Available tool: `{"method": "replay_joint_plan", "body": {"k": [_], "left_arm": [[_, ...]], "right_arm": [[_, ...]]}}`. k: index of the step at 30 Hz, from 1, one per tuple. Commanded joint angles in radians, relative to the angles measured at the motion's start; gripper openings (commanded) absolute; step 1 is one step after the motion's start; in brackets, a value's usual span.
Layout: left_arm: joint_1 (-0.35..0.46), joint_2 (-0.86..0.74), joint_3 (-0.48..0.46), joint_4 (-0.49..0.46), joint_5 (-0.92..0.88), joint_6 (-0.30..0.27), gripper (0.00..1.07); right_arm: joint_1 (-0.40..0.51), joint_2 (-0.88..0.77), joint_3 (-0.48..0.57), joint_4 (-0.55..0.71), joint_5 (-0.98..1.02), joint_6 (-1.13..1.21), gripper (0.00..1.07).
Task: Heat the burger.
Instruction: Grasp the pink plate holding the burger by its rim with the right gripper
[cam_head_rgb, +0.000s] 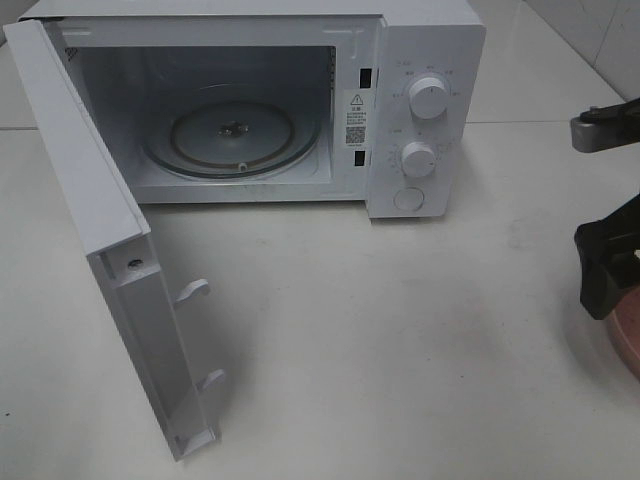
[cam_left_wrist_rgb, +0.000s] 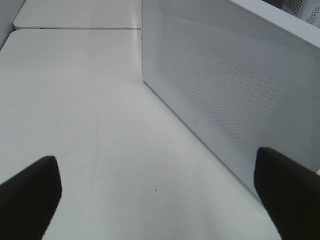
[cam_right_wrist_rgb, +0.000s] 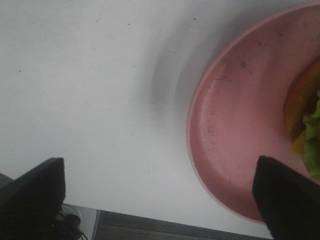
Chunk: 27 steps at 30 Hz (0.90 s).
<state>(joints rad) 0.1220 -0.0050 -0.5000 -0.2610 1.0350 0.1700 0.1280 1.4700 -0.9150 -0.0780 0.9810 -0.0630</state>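
Observation:
The burger (cam_right_wrist_rgb: 301, 112) shows only in the right wrist view, as an orange-brown bun with green lettuce at the picture's edge. It lies on the pink plate (cam_right_wrist_rgb: 235, 130). My right gripper (cam_right_wrist_rgb: 160, 200) is open over the plate's rim and the table beside it, with nothing between its fingers. In the exterior view the right gripper (cam_head_rgb: 607, 272) hangs at the far right above the plate (cam_head_rgb: 627, 340); the burger is hidden there. My left gripper (cam_left_wrist_rgb: 160, 200) is open and empty, low over the table beside the microwave door (cam_left_wrist_rgb: 235, 95).
The white microwave (cam_head_rgb: 420, 100) stands at the back, its cavity holding a bare glass turntable (cam_head_rgb: 232, 132). Its door (cam_head_rgb: 110, 260) swings out toward the front left. The table edge (cam_right_wrist_rgb: 165, 222) lies close behind the right gripper.

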Motion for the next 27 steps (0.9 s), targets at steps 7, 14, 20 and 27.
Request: {"method": "replay_joint_plan", "body": {"k": [7, 14, 20, 27], "left_arm": [[-0.003, -0.009, 0.003, -0.005, -0.008, 0.002, 1.02], [-0.003, -0.009, 0.003, -0.005, -0.008, 0.002, 1.02], [-0.003, -0.009, 0.003, -0.005, -0.008, 0.002, 1.02], [-0.003, -0.009, 0.003, -0.005, -0.008, 0.002, 1.02]], "right_arm": [[-0.092, 0.005, 0.100, -0.047, -0.171, -0.022, 0.93], [-0.092, 0.071, 0.112, -0.070, -0.222, -0.005, 0.92], [-0.092, 0.162, 0.112, -0.098, -0.282, 0.023, 0.90], [-0.121, 0.213, 0.112, -0.097, -0.326, 0.049, 0.88]]}}
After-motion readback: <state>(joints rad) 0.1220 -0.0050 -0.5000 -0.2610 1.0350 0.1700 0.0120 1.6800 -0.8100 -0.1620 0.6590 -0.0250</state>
